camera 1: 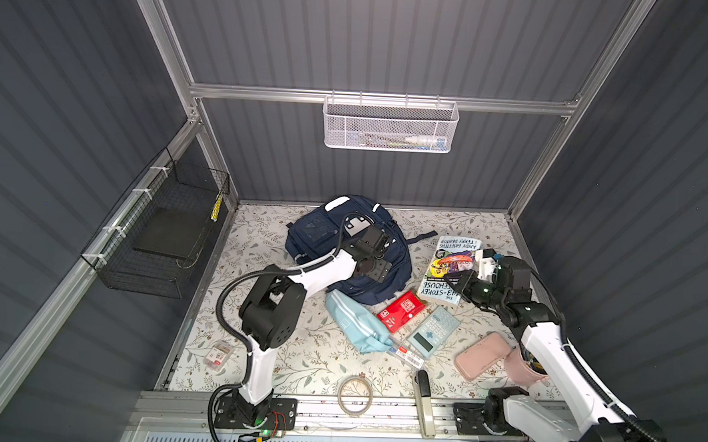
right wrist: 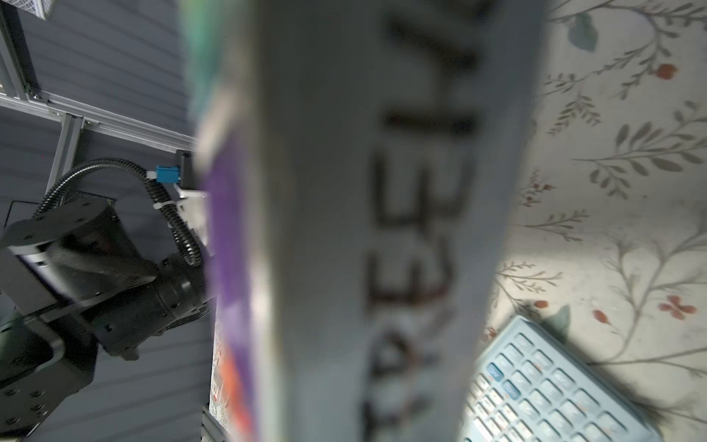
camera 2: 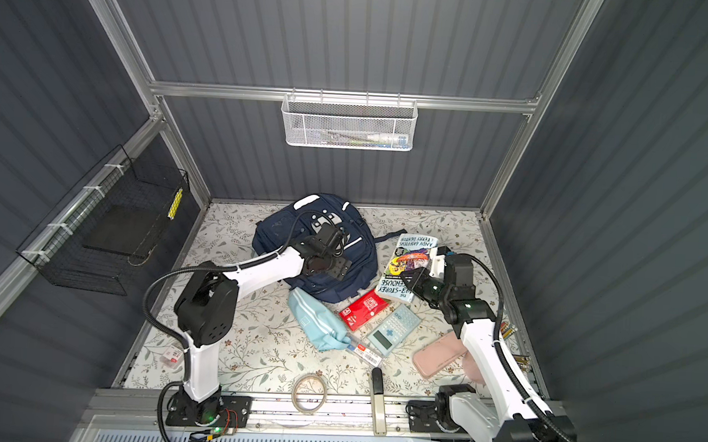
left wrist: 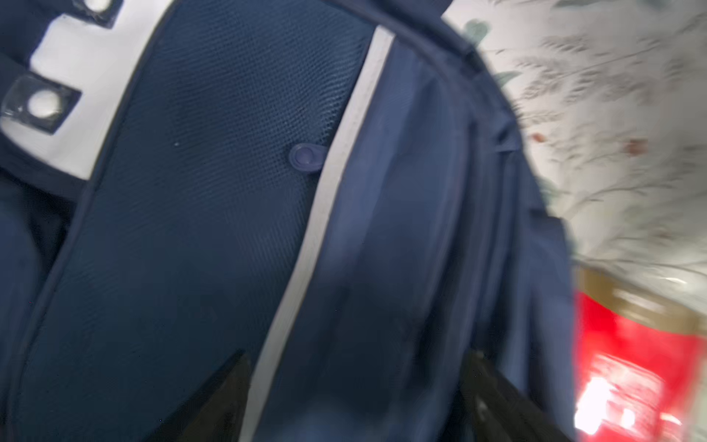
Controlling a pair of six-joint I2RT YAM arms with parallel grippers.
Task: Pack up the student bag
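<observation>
1. We are looking at the large navy blue fabric backpack with white stripes [camera 1: 314,232]. It is lying front side up on the floral-patterned tabletop [camera 1: 295,352].
2. The left gripper [camera 1: 376,271] is hanging directly over the backpack's front. In the left wrist view its dark fingers [left wrist: 214,398] are standing wide apart, with blue fabric and a white stripe showing between them.
3. The right gripper [camera 1: 459,283] is working to the right of the backpack in both top views. It is clamping the right edge of the illustrated paperback book [camera 1: 454,252], whose lettered spine is filling the blurred right wrist view.
4. The red rectangular packet [camera 1: 401,309] and the light blue zip pouch [camera 1: 355,322] are lying just beside the backpack's near edge.
5. The pale blue calculator [camera 1: 434,330] is lying beyond the red packet from the backpack. The pink oblong pencil case [camera 1: 482,355] is lying well apart from the backpack.
</observation>
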